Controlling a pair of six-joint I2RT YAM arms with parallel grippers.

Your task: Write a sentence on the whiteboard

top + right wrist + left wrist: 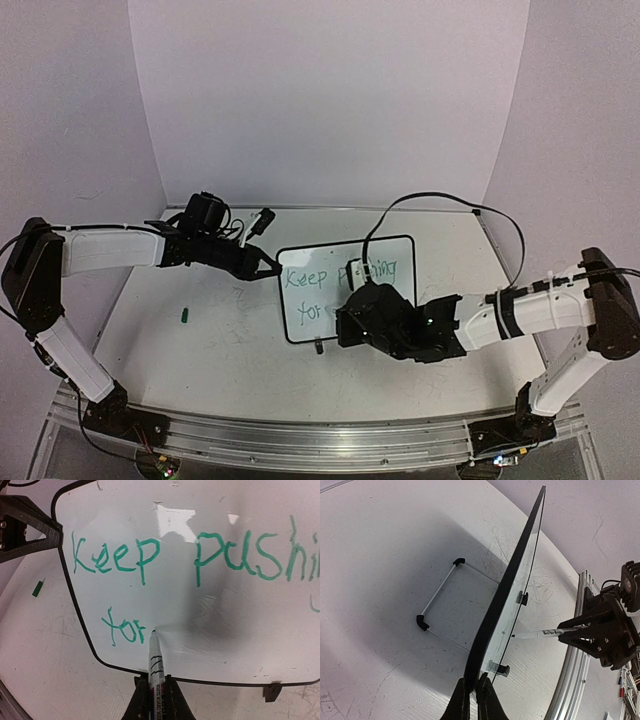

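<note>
Scuffed white bench [230, 350], plain white backdrop. Nearest me, my right pincer [154, 690] is closed tight on a marker [154, 660], whose tip touches the whiteboard [225, 610] just after "for". The board stands propped mid-bench; its green sentence [115, 560] shows "Keep pushi" above "for". My left pincer [472, 690] is clamped shut on the board's left edge.

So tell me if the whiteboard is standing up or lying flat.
Standing, tilted. The left wrist view shows the whiteboard edge-on, propped off the table on its feet, with the left gripper pinching its rim.
</note>
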